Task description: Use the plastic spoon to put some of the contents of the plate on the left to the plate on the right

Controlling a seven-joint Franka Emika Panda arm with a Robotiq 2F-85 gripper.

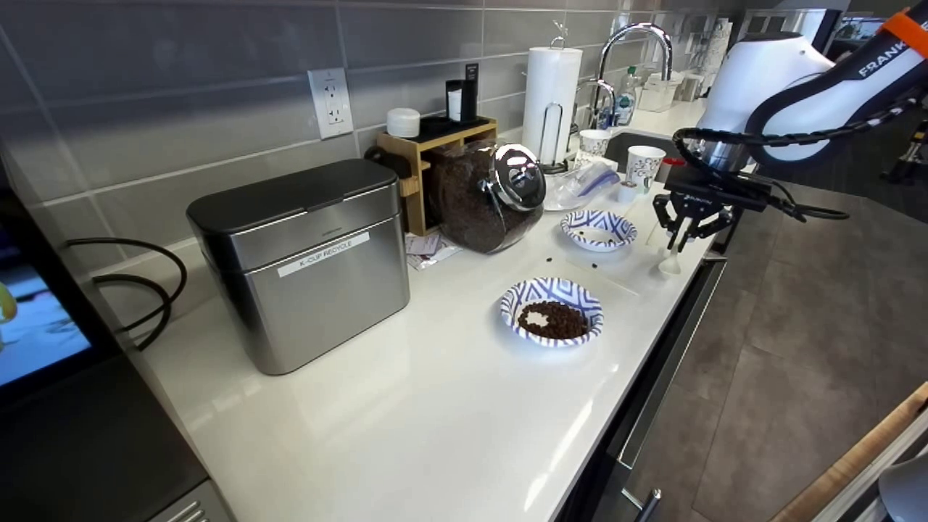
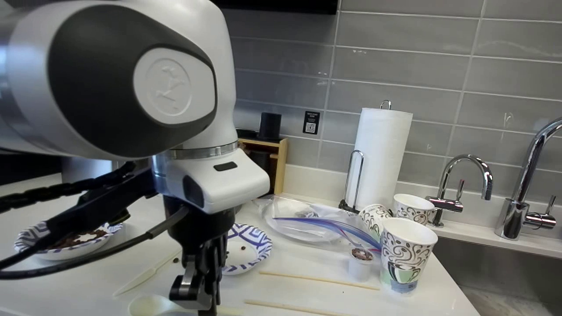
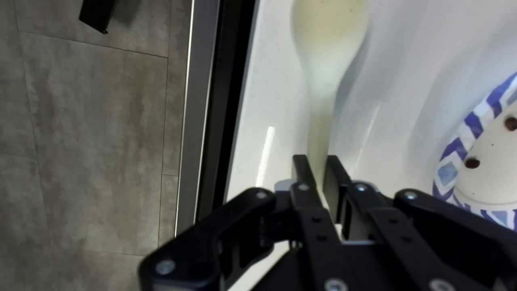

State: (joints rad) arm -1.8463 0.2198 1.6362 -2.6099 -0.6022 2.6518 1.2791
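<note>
Spoon (image 3: 325,68), seemingly bare, pinched in our pincer (image 3: 317,161) near counter (image 3: 278,72) edge. Heap (image 1: 562,322) sits in left plate (image 1: 557,288); right plate (image 1: 598,220) holds few bits (image 3: 471,163). We judge transfer done: setting spoon down, letting go remain.

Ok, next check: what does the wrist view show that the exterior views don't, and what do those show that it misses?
Only the wrist view clearly shows the spoon handle running between the fingers, one on each side.

Only the exterior views show the fuller plate with its layer of dark bits, plus the paper towels, paper cups and taps.

Both share the gripper, the spoon and the emptier plate with its few loose bits; the wrist view cuts off the spoon and that plate at its edges.
</note>
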